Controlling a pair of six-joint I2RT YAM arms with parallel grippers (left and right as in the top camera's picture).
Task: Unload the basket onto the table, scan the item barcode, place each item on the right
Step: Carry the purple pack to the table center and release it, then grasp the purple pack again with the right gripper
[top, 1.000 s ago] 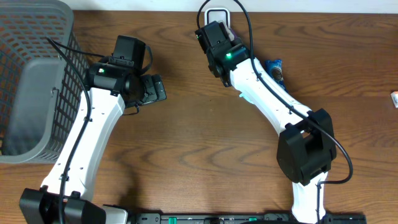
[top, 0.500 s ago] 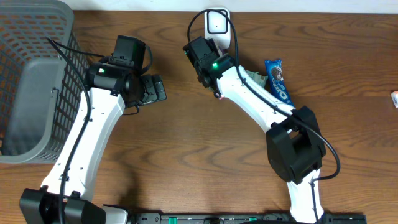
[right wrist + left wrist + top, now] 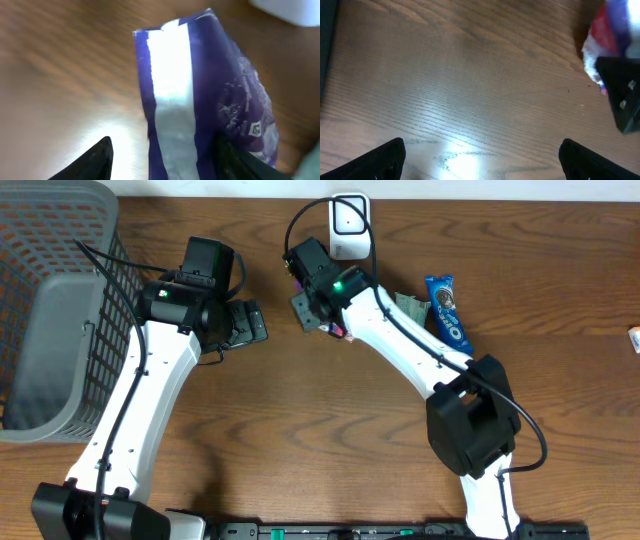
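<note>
Only the left jaws are apart: left gripper [image 3: 481, 150] holds nothing, right gripper [image 3: 162, 150] holds the purple packet [image 3: 200, 100] above the table [image 3: 300, 430] near the scanner [image 3: 348, 220] (carrying step, I reckon). Next it needs carrying over toward the left gripper.

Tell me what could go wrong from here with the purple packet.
The purple packet seems held between the right gripper's closed fingers, but it may slip away from the scanner unscanned. The left gripper hangs open close by; the two might bump.
</note>
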